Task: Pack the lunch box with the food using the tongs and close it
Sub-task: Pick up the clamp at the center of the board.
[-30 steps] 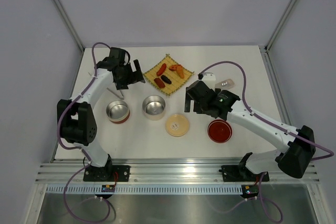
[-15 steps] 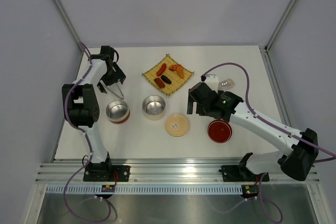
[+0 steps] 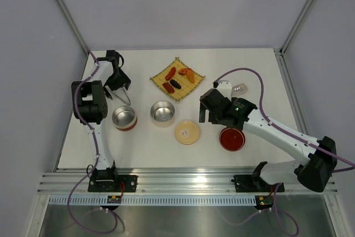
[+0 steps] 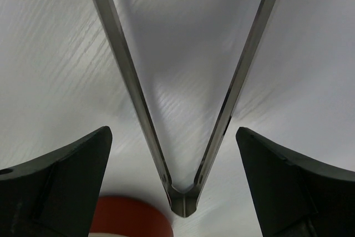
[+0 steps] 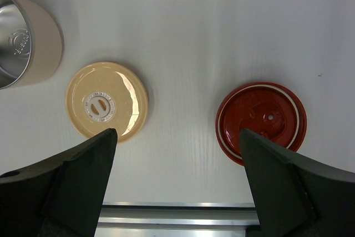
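1. Left fingers (image 4: 61,187) spread wide, straddling thin, shiny metal tongs (image 4: 136,98) lying in a V on my desk (image 4: 310,54).
2. Right fingers (image 5: 66,187) gape empty near the flat cream lid (image 5: 106,101).
3. Round steel lunch box (image 3: 162,113) stands open; food (image 3: 175,84) sits on the woven mat (image 3: 188,88).

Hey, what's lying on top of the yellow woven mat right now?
Several toy food pieces lie on the woven yellow mat: red, orange and one dark. Nothing covers them. Whatever is beneath the mat is hidden.
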`<state>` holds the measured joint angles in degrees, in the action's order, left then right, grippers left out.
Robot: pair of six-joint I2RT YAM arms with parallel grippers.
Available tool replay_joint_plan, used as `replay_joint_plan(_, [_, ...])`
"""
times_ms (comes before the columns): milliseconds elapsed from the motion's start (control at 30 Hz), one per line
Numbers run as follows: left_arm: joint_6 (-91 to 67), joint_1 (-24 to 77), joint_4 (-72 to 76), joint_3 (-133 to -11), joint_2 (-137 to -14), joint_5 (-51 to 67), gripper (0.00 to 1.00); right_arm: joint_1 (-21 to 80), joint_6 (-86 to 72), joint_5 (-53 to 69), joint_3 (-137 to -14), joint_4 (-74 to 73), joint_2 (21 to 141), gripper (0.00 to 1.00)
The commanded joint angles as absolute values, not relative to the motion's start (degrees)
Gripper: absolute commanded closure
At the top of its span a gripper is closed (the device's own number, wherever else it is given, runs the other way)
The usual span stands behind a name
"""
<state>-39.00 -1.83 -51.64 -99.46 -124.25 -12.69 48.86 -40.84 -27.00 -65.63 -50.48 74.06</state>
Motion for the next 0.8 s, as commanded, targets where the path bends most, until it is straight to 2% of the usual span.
replay_joint_plan(0, [-37.8,-2.1,-50.3,-102.7,-126.0,-13.7,0.01,48.9,-42.0,-28.6,-65.4,-50.0,72.4,0.01])
replay_joint_plan(133, [-35.4,-2.0,-49.7,-104.9,-127.6,-14.2,0.03,48.9,-43.7,-27.3,-63.1,-49.6,70.1,0.00])
replay_joint_plan(200, [-33.9,-2.1,-49.6,-105.9,-129.1,-13.5,0.08,48.9,-44.3,-27.2,-62.2,-49.5,69.2,0.00])
replay_joint_plan(233, [-33.4,-2.1,-49.8,-107.0,-129.5,-13.2,0.12,48.9,-45.0,-27.1,-61.5,-49.5,68.6,0.00])
replay_joint_plan(300, [-32.7,-2.0,-50.4,-107.8,-130.6,-12.3,0.29,48.9,-45.7,-27.2,-60.9,-50.0,67.8,0.01])
replay_joint_plan(367, [-32.3,-2.0,-50.4,-107.8,-130.4,-11.7,0.41,48.8,-46.6,-27.6,-60.3,-50.4,66.7,0.01])
replay_joint_plan(400, [-32.1,-2.0,-50.0,-107.7,-129.8,-11.4,0.50,48.9,-46.8,-27.9,-59.9,-50.4,66.4,0.01])
replay_joint_plan(533, [-30.5,-2.0,-49.5,-108.1,-128.3,-12.0,0.70,48.9,-46.7,-28.6,-59.9,-50.7,65.2,0.01])
replay_joint_plan(633, [-30.1,-2.0,-49.9,-109.8,-126.4,-11.6,0.84,48.9,-46.3,-29.3,-60.4,-51.2,65.5,0.01])
replay_joint_plan(767, [-28.7,-1.8,-47.2,-109.7,-119.8,-8.3,0.91,48.9,-46.0,-29.4,-61.4,-51.4,66.4,0.01])
